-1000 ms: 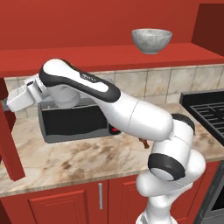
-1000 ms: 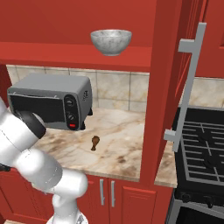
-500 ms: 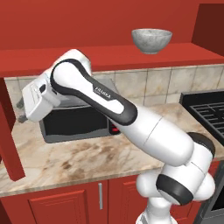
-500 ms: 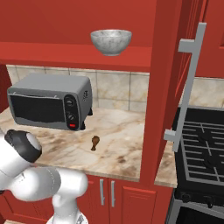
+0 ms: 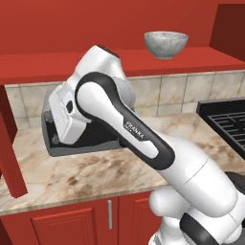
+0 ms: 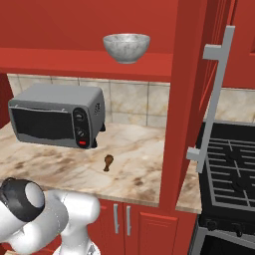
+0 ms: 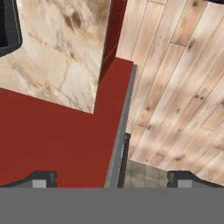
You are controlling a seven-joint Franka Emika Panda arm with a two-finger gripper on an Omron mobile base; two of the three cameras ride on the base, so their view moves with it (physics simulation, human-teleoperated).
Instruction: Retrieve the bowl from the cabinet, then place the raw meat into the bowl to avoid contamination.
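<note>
- On the open red cabinet (image 6: 189, 99) shelf sat the bowl (image 6: 126, 47), round and wide, mottled stone-gray outside with a paler inside.
- Below it, on the marbled beige bench (image 6: 139, 164), lay the raw meat (image 6: 107, 162), a small brown drumstick with a thin bone end, near the boxy gray toaster oven (image 6: 57, 115).
- The cabinet door carried a long silver bar handle (image 6: 211, 94).
- The pincer (image 7: 111, 177) stood released, fingertips (image 7: 41, 178) wide apart, grasping nothing, above a red door edge and plank floor (image 7: 179, 87).
</note>
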